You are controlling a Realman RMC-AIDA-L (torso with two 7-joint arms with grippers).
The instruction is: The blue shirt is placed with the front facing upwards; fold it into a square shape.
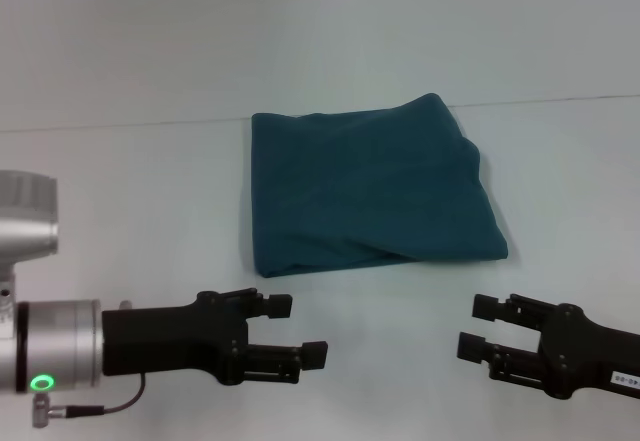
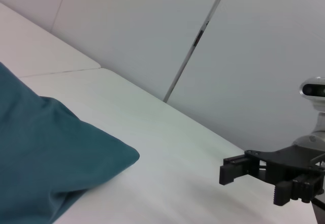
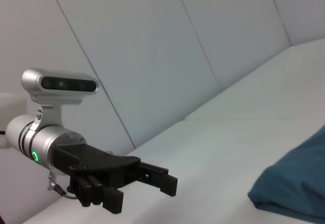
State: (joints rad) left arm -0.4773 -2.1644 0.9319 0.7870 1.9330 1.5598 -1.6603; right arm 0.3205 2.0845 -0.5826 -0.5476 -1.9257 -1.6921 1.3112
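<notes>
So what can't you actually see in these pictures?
- Shirt: folded, so its front and collar are hidden in the head view.
- Both wrist views cut the shirt at the frame edge; only a corner shows.
- Left gripper and right gripper: open, empty, near the table's front; the right arm is cut off by the frame.

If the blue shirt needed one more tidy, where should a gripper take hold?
Judging by the head view, grip the loose rounded fold at the near right corner of the blue shirt, coming from the robot's side with the open right gripper, which sits nearest. The left gripper is open too.
</notes>
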